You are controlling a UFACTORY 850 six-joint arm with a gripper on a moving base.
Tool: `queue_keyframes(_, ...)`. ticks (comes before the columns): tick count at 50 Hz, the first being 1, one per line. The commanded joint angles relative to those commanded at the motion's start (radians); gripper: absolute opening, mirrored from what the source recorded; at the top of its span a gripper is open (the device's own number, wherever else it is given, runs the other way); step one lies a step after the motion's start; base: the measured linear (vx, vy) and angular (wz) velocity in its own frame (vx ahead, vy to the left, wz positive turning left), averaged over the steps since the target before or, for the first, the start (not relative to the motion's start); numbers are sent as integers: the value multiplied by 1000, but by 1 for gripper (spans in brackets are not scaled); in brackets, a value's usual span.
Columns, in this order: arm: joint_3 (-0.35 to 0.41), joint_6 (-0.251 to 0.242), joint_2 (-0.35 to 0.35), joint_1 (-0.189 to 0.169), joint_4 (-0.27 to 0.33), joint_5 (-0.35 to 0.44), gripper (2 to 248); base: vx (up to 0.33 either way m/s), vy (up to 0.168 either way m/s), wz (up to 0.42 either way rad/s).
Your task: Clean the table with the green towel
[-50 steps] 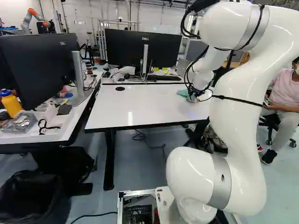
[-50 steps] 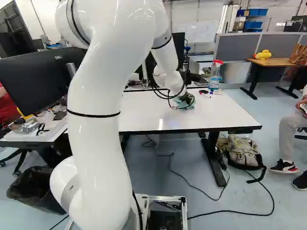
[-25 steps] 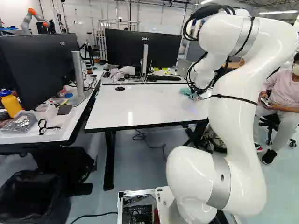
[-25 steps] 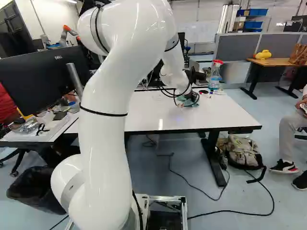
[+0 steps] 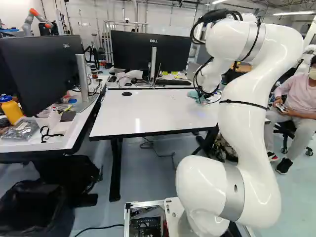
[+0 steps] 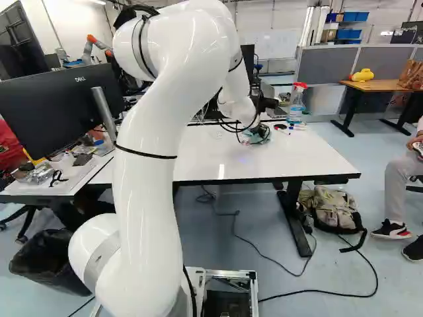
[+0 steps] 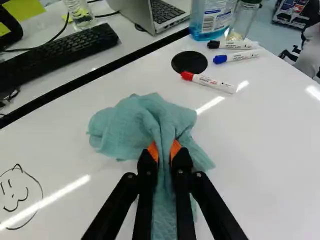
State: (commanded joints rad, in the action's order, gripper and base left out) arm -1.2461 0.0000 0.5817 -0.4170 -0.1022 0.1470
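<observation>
1. While the black gripper (image 6: 263, 133) works low over the white table (image 5: 148, 108), a broad stretch of tabletop spans the space between the towel (image 7: 127, 122) and the near edge in both base views.
2. Beyond the cloth, the table's black far edge (image 7: 100, 72) runs beside a second desk bearing a keyboard (image 7: 60, 50) and an open laptop (image 7: 170, 15).
3. Toward the far corner, room narrows: a round black cap (image 7: 189, 62), a red-capped marker (image 7: 212, 82), two more markers (image 7: 232, 45), a spray bottle (image 7: 205, 20) and a glass jar (image 7: 242, 22) gather there, all apart from the towel.
4. On the gripper's other side, more white top separates the towel from a line drawing of a smiling face (image 7: 20, 200).
5. The towel, blue-green and bunched, lies on the table, nearer the far edge than the near one. Its long axis follows the gripper's own line: one end trails back between the fingers, the other fans out ahead, its broad lobe on the keyboard side.
6. Drawn close together, the orange pads (image 7: 153, 151) of the gripper (image 7: 164, 151) pinch the towel's gathered middle from both sides.
</observation>
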Motion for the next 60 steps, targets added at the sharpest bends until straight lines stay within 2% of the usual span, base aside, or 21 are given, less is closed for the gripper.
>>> queue_keyframes(41, 218, 0, -164, 59, 0, 0, 45, 0, 0, 0)
queue_keyframes(60, 321, 0, -246, 60, 0, 0, 45, 0, 0, 0)
